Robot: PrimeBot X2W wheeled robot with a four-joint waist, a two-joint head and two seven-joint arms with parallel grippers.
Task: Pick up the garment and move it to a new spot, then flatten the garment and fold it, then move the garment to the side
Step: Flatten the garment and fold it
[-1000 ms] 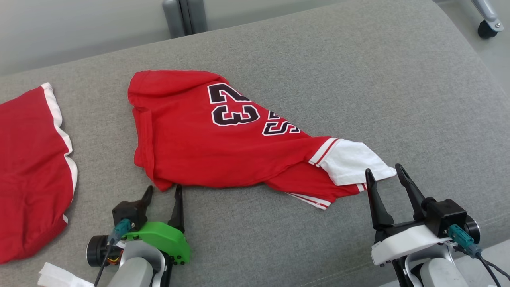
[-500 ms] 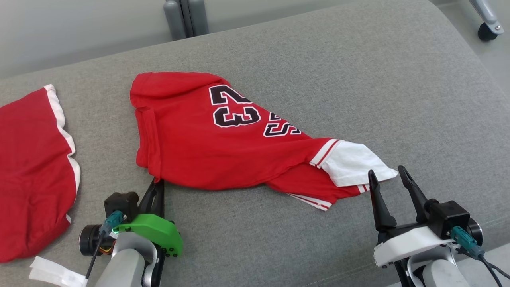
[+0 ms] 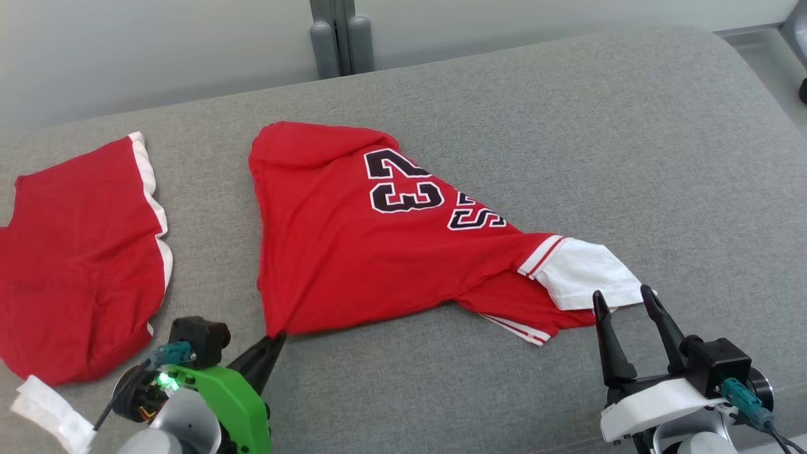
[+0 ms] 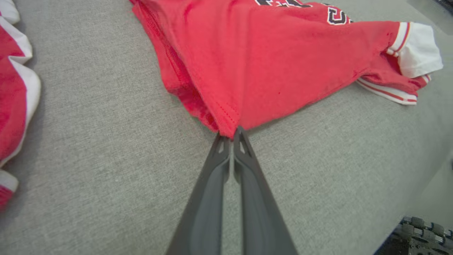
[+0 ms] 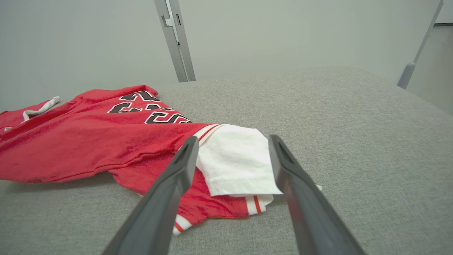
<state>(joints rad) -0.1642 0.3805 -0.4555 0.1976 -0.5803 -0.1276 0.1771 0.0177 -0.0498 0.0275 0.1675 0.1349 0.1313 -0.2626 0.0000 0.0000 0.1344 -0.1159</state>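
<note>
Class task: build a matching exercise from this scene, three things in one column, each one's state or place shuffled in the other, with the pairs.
1. left gripper
2. right gripper
3. second red garment

A. open, by the white sleeve
B. lying on the cushion, at its left
C. shut on a corner of the jersey

Pairs: 1-C, 2-A, 3-B

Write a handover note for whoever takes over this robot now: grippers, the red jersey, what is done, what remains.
Left gripper: shut on the near corner of the red jersey.
Right gripper: open, at the white sleeve, not gripping.
The red jersey lies crumpled on the grey cushion; a second red garment lies apart at its left.
Done: one corner gripped. Left: lift, move, flatten, fold, set aside.
</note>
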